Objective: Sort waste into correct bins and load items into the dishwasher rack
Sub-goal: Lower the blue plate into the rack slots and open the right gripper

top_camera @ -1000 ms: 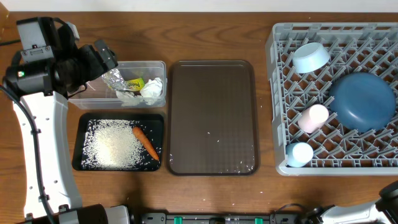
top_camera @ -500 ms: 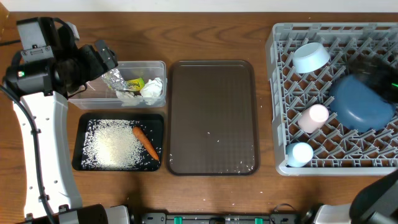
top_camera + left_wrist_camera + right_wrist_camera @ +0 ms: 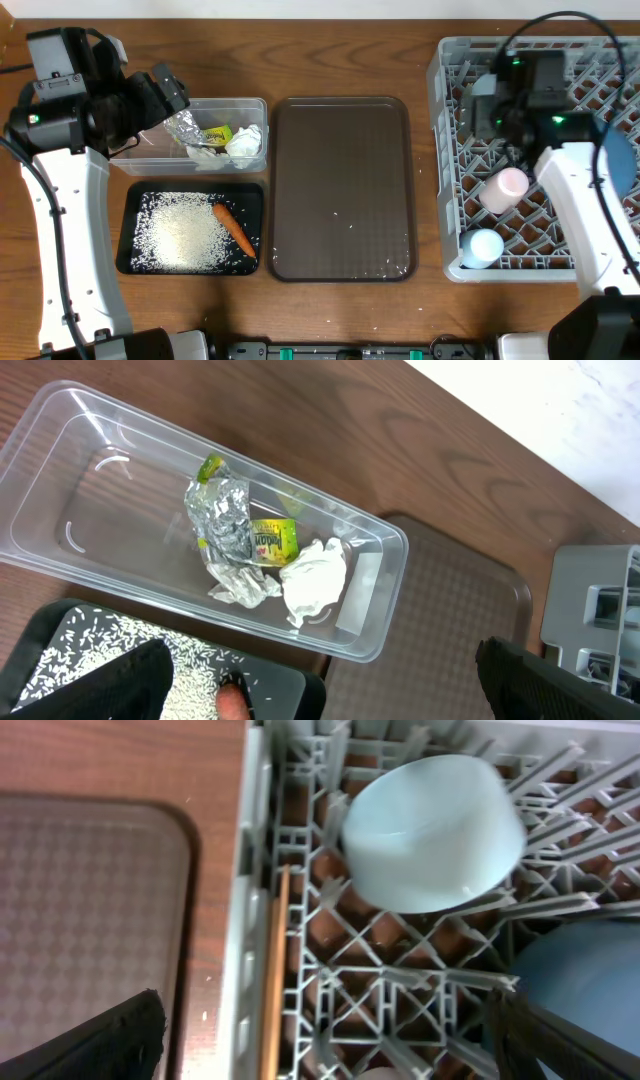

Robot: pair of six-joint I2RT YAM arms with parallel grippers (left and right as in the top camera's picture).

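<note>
The left gripper (image 3: 320, 660) was fully open and held nothing; its two dark fingers stood wide apart at either side of the wrist view. It hung over the far-left part of the wooden tabletop (image 3: 340, 50), above the clear rectangular plastic tub (image 3: 60, 480). The tub held the crumpled silver foil (image 3: 222, 520), the yellow-green wrapper (image 3: 275, 542) and the crumpled white tissue (image 3: 315, 582). All three were bunched together and touching, toward the tub's right end.

The shallow black rectangular tray (image 3: 128, 215) lay just beside the tub, on the side of the tabletop's near edge. It held the loose white rice grains (image 3: 180, 238), spread over its floor, and the small orange carrot (image 3: 233, 228), lying diagonally at its right end. The larger brown serving tray (image 3: 342, 160) occupied the middle of the tabletop.

The right gripper (image 3: 325, 1010) was also fully open and empty. It hung over the far-left corner of the large square grey plastic dishwasher rack (image 3: 437, 170), which stood at the tabletop's right edge.

Rack contents:
- The pale-blue bowl (image 3: 432, 835) sat near the far-left corner and appeared to lean tilted on the pegs (the view was blurred).
- The wooden chopsticks (image 3: 272, 990) lay along the inside of the left wall.
- The pale-pink cup (image 3: 503, 188) lay midway along the left edge.
- The light-blue cup (image 3: 483, 247) sat in the near-left corner.
- The large dark-blue round bowl (image 3: 625, 165) sat at the right edge, largely hidden behind the right arm.
</note>
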